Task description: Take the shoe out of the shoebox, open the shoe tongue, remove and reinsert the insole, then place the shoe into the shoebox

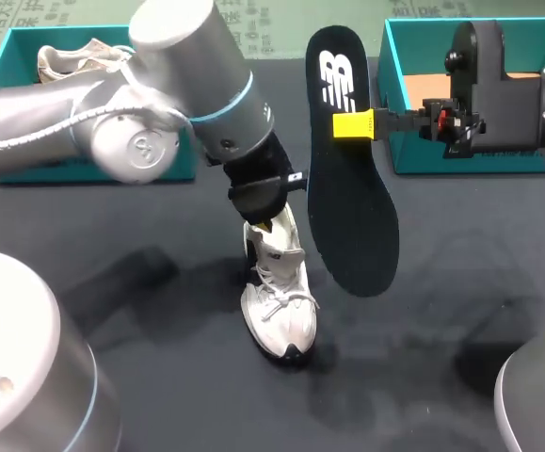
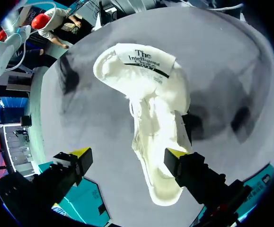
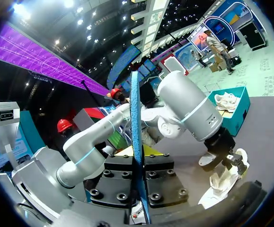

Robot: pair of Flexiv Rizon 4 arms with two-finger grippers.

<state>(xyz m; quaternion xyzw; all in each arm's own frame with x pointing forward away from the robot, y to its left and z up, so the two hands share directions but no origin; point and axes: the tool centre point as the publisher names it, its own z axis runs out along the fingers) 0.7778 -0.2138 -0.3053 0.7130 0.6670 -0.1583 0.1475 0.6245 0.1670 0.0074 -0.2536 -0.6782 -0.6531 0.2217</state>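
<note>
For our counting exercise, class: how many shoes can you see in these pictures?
2. One shoe sits on the table below the left gripper; a second shoe lies in the left shoebox. The right shoebox is partly hidden.

- The shoe (image 1: 279,306) was off-white, laces included, with black patches at the sole. Its tongue tag carried black print on white.
- The insole (image 1: 347,188) was black on top with a white logo at its far end. My right wrist view showed its edge bright blue.
- My right gripper (image 1: 354,124) and left gripper (image 2: 127,153) had yellow tips on black fingers.
- The left shoebox (image 1: 18,42) and right shoebox (image 1: 392,94) were teal.
- The table (image 1: 441,282) was dark charcoal.
- My left arm (image 1: 187,56) was silver-grey with a light-blue ring.
</note>
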